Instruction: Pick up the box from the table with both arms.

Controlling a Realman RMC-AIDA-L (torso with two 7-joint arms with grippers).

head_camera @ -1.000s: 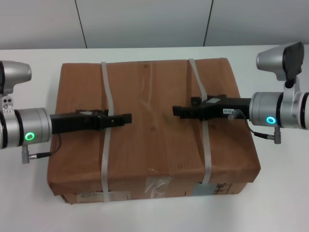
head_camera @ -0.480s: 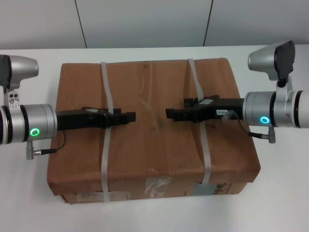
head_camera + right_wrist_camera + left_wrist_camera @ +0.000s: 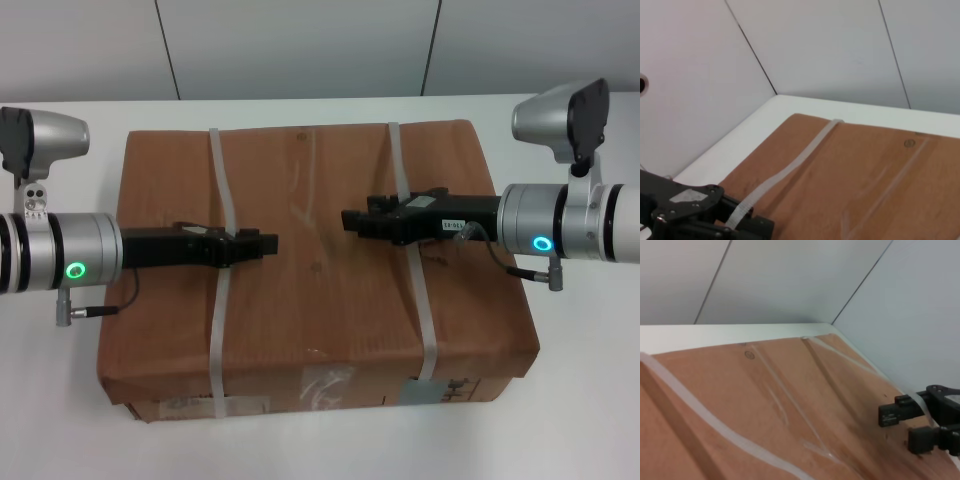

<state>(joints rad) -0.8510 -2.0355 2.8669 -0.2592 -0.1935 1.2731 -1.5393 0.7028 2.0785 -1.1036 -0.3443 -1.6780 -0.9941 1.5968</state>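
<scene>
The brown cardboard box (image 3: 320, 300) lies flat on the white table (image 3: 60, 400), bound by a left strap (image 3: 218, 330) and a right strap (image 3: 428, 330). My left gripper (image 3: 265, 243) reaches in from the left, low over the box top, and crosses the left strap. My right gripper (image 3: 352, 220) reaches in from the right and crosses the right strap. The two tips point at each other near the box's middle. The left wrist view shows the box top (image 3: 765, 430) and the right gripper (image 3: 905, 427). The right wrist view shows the left gripper (image 3: 740, 225) with a strap (image 3: 805, 155) running over it.
A grey panelled wall (image 3: 300, 50) stands right behind the table's far edge. White tabletop shows on both sides of the box and in front of it. Cables hang under both wrists.
My right gripper has moved a little left, towards the box's middle and its far side. My left gripper has edged slightly right. The box has not moved.
</scene>
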